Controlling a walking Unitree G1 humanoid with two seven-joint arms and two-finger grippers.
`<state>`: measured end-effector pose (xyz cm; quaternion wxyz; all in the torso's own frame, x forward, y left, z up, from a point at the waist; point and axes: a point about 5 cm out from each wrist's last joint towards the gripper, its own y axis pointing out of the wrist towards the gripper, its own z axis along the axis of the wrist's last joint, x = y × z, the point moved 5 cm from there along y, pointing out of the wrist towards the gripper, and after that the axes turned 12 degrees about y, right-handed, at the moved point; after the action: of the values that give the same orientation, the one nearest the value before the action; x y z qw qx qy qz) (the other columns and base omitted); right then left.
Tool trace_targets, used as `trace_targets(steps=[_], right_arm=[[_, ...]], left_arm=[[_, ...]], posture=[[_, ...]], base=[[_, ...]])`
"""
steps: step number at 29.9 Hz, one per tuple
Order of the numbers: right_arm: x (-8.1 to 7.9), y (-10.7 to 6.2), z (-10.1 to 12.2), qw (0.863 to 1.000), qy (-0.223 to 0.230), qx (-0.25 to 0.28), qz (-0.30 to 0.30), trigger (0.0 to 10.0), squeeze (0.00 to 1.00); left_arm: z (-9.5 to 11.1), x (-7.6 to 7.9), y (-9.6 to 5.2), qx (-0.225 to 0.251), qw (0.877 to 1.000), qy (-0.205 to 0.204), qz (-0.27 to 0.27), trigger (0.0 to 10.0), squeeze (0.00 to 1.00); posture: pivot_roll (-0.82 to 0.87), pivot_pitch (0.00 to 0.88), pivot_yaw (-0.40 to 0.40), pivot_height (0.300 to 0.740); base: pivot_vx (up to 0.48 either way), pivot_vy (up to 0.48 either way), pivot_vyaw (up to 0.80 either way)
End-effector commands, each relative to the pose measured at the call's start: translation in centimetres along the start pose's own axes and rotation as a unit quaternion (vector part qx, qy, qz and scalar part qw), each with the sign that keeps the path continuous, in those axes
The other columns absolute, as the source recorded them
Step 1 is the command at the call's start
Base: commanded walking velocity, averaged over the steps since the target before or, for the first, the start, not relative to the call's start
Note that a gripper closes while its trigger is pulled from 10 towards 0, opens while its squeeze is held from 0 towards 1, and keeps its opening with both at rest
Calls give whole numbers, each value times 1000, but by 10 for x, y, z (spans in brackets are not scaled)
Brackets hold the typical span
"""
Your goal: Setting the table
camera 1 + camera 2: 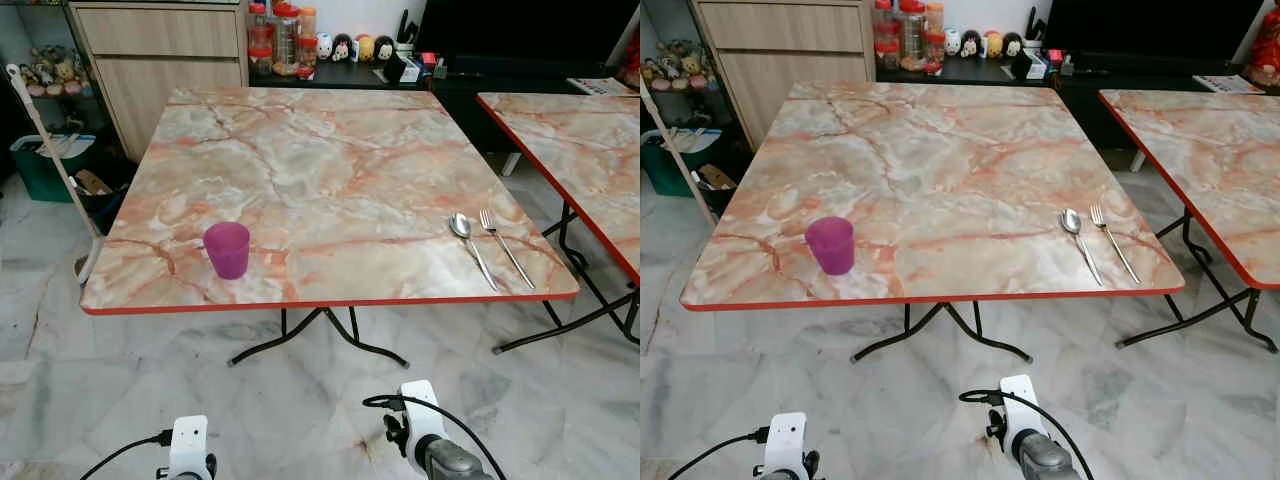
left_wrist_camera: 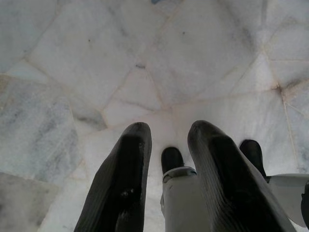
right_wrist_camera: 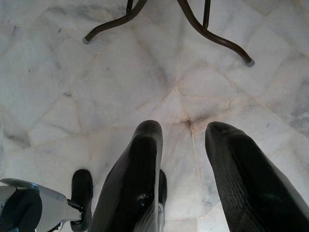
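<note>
A marble-patterned table (image 1: pixel 330 170) with a red edge stands before me. On it, near the front left corner, sits an upright purple cup (image 1: pixel 227 249). A spoon (image 1: pixel 470 243) and a fork (image 1: pixel 505 246) lie side by side near the front right corner. Both arms hang low in front of the table, over the floor. My left gripper (image 2: pixel 166 137) is open with nothing between its fingers. My right gripper (image 3: pixel 183 135) is open and empty too, pointing at the floor near the table's legs (image 3: pixel 212 34).
A second marble table (image 1: pixel 580 150) stands to the right, with a narrow gap between the two. Behind are a wooden cabinet (image 1: pixel 160 60) and a dark shelf with jars and figurines (image 1: pixel 330 45). A broom (image 1: pixel 50 150) and a green bin (image 1: pixel 40 165) stand at the left.
</note>
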<state>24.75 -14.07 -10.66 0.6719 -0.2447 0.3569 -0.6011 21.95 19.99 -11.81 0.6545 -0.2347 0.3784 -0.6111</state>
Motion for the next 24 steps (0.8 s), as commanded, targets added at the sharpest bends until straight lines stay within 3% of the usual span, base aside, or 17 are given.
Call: trace_targets(steps=[1, 8, 19, 24], right_arm=[[4, -1, -2, 1000, 10, -4, -8, 10000, 0], [4, -1, -2, 1000, 12, -2, -10, 10000, 0], [6, -1, -1, 1000, 16, 3, -12, 10000, 0], [5, -1, -1, 1000, 16, 3, -11, 10000, 0]], left_arm=[[3, 3, 1, 1, 1000, 3, -8, 10000, 0], [5, 4, 1, 3, 1000, 6, -10, 10000, 0], [3, 8, 1, 2, 1000, 17, -17, 10000, 0], [4, 9, 0, 3, 1000, 23, -19, 10000, 0]], posture=[[-17, 0, -51, 740], [-20, 0, -50, 740], [-19, 0, -53, 740], [-20, 0, -51, 740]], base=[[0, 0, -788], [0, 0, -788], [0, 0, 0], [0, -381, 0]])
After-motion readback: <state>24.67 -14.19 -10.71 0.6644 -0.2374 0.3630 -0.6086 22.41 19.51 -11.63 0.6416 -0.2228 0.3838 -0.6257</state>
